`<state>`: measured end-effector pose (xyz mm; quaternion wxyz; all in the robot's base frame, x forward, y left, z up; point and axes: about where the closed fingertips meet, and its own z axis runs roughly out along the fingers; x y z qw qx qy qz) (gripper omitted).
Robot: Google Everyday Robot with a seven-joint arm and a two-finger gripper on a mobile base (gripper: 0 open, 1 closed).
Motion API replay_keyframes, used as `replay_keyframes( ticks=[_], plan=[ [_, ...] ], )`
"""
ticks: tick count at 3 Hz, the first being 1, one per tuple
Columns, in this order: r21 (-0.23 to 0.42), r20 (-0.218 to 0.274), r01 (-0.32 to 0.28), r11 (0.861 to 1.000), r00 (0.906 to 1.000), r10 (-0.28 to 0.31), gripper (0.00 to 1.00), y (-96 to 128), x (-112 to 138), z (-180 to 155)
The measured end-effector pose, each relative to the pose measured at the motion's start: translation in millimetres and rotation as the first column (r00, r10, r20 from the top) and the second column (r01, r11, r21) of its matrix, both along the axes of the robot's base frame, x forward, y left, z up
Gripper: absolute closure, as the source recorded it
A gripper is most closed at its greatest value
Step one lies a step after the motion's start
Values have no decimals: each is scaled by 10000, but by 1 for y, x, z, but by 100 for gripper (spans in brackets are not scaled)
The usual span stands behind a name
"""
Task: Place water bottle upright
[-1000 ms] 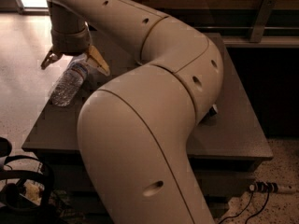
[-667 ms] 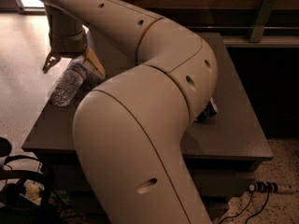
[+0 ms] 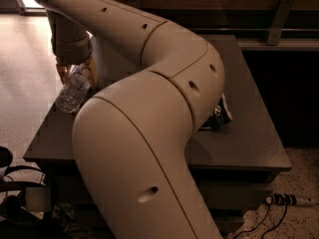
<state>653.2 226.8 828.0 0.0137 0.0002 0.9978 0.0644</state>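
The water bottle is clear ribbed plastic and leans tilted at the left edge of the dark grey table, its bottom toward the lower left. My gripper comes down from above over its upper end. The yellowish fingers sit on both sides of the bottle's top and are closing on it. The cap and label are hidden by the gripper. My large beige arm fills the middle of the view and hides much of the table.
A crumpled dark blue and white bag lies on the table right of my arm, partly hidden. A rail runs along the back. Cables and a power strip lie on the floor at the lower right. Dark gear sits at the lower left.
The fingers, spread wide around the bottle's top before, are closing in on it. My arm has shifted slightly to the left over the table.
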Motion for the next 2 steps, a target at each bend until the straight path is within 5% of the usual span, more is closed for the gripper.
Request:
replay_keyframes(
  ticks=[2],
  plan=[
    [68, 51, -28, 10000, 10000, 28, 100, 3, 3, -5]
  ],
)
